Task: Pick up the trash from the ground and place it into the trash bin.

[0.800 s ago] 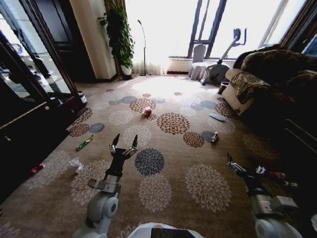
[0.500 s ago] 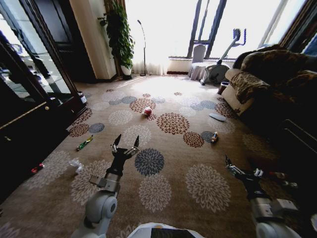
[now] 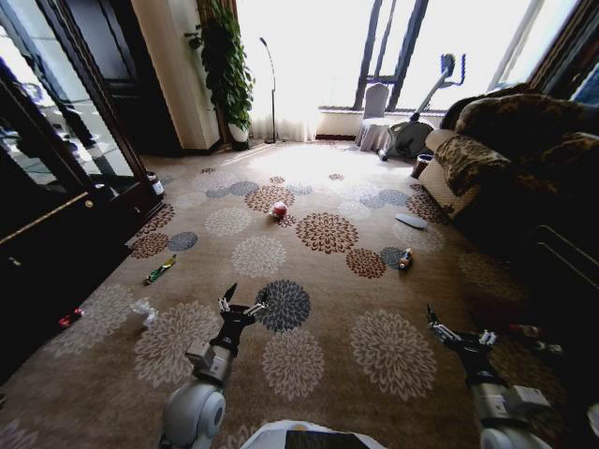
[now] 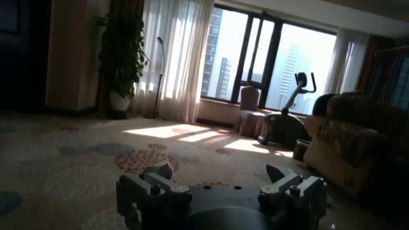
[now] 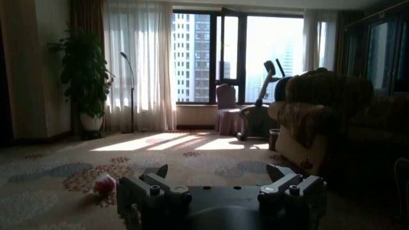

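The left pincer (image 3: 241,304) hangs low over the flowered carpet (image 3: 318,281), its fingers spread and holding nothing. The right pincer (image 3: 457,334) is the same, wide open and empty, near the dark sofa (image 3: 505,140). The trash lies scattered: a pink-white wad (image 3: 279,210) far ahead, a green wrapper (image 3: 159,269) and a clear plastic wad (image 3: 144,310) to the left, a small bottle (image 3: 405,259) to the right beside a pale slipper (image 3: 411,221). Nothing stands between the pincers and these pieces.
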